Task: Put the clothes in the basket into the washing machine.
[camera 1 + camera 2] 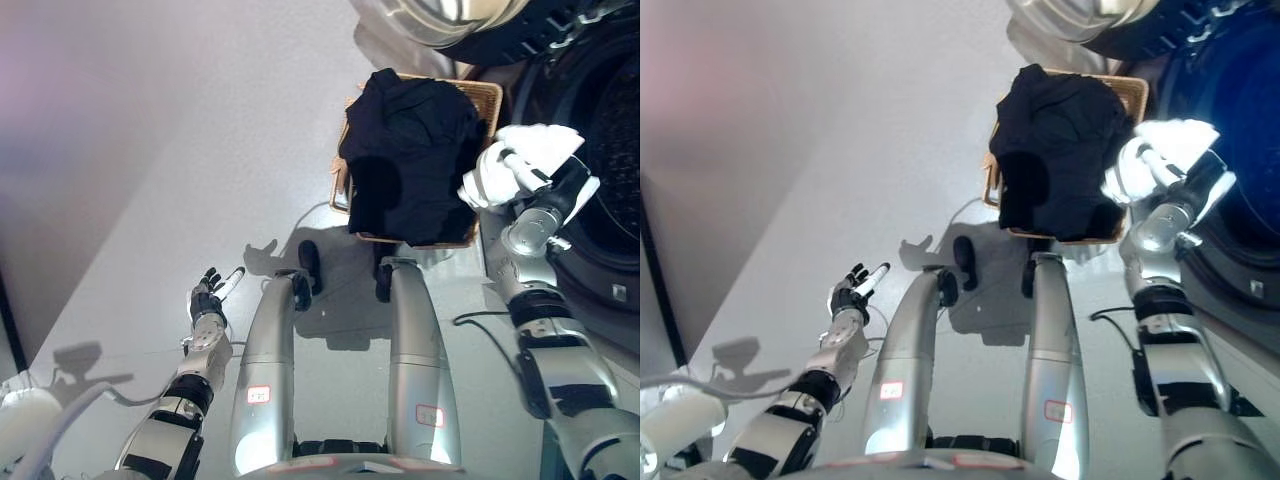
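Observation:
A wicker basket (486,97) stands on the floor, heaped with dark clothes (410,150) that spill over its near rim. My right hand (562,188) is just right of the basket, at the mouth of the washing machine (612,150). Its fingers are curled on a white garment (505,172), which it holds bunched up between the basket and the drum opening. My left hand (209,302) hangs low at the left over the floor, far from the basket, with its fingers straight and nothing in it.
The washing machine's open round door (450,20) juts out above the basket at the top. A pale wall (120,120) runs along the left. The grey floor (300,160) stretches between the wall and the basket.

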